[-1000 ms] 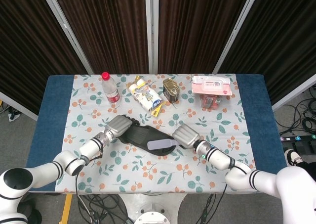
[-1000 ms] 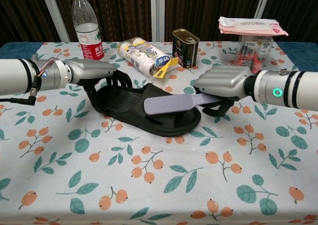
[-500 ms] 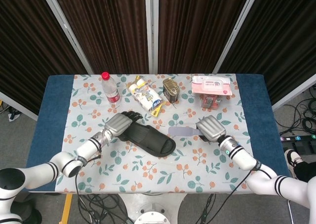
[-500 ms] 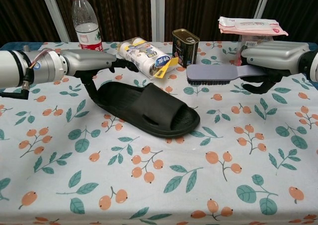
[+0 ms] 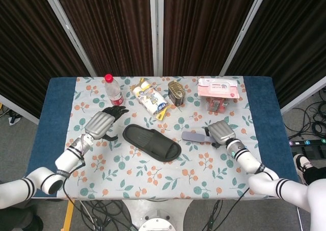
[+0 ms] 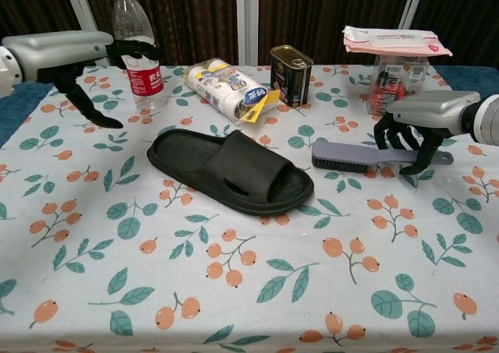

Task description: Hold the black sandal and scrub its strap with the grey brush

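Note:
The black sandal (image 5: 152, 142) (image 6: 230, 170) lies flat in the middle of the table, and neither hand touches it. My left hand (image 5: 102, 123) (image 6: 78, 47) is open with fingers spread, raised well left of the sandal near the water bottle. The grey brush (image 5: 194, 137) (image 6: 365, 157) lies bristles down on the cloth, right of the sandal's toe. My right hand (image 5: 220, 132) (image 6: 425, 115) arches over the brush's handle, with fingers curled behind it and thumb in front.
Along the back stand a water bottle (image 6: 134, 45), a wrapped roll pack (image 6: 226, 88), a dark tin can (image 6: 290, 74) and a pink wipes pack on a box (image 6: 396, 45). The blue table edge (image 5: 60, 108) frames the floral cloth.
My left hand let go of the sandal's heel and rose away to the left. My right hand carried the brush off the strap, rightward, and down onto the table.

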`<state>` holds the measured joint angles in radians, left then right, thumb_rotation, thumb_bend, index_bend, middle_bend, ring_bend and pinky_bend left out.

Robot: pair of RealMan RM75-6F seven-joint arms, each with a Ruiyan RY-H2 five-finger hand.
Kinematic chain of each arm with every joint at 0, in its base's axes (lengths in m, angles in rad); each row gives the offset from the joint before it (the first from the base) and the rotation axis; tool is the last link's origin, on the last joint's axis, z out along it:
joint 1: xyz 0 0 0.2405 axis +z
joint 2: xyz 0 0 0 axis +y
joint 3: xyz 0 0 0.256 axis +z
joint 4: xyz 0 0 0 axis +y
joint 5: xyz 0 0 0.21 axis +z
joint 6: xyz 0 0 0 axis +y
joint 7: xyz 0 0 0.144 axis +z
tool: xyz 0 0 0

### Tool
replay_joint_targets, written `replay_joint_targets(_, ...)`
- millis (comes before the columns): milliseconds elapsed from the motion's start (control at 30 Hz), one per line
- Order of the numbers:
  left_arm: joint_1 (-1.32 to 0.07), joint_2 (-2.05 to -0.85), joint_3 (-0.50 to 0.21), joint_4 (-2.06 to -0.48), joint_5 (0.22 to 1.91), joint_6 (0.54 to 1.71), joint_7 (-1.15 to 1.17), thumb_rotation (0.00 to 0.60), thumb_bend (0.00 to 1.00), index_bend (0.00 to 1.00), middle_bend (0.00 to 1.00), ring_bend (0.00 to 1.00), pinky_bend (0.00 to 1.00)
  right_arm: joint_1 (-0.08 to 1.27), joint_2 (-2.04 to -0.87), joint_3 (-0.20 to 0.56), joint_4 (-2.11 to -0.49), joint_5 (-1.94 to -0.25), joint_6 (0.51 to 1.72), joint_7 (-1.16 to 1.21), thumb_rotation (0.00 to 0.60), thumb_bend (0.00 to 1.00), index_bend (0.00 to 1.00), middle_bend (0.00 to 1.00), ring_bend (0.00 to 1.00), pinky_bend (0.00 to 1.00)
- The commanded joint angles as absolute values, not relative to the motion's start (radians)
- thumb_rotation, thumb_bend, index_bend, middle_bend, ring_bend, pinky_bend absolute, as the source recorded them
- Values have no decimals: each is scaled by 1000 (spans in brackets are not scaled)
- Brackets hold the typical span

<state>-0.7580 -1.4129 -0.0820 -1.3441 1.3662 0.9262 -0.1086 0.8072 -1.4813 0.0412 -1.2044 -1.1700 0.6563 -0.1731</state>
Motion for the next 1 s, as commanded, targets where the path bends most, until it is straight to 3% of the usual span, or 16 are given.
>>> replay_joint_targets(33,-715,-1364,-72,-1378,1361,966,-116,600,218,150,175,106,180,784,-1428,51,-1274,-1159,692,-175,600,12,1,146,93,256)
replay_joint_targets(233,-624,-1257,-37,-1449,1349,1038,-98,600,209,150,175,105,181,705,-1256,53,-1454,-1214,826,-132,600,12,0,62,34,195)
replay_joint_targets(433,-482,-1189,2,-1509,1317,1190,-18,600,206,150,176,106,180,527,-1129,21,-1554,-1343,1135,-81,600,110,0,154,53,194)
replay_joint_targets(733,-251,-1193,27,-1494,1268,1460,67,600,187,161,178,106,175,272,-1129,-28,-1518,-1420,1481,-22,600,132,0,107,52,180)
replay_joint_targets(1000,-141,-1204,73,-1542,1362,1587,114,600,175,162,178,106,166,161,-1163,-59,-1506,-1486,1588,48,600,132,0,106,43,137)
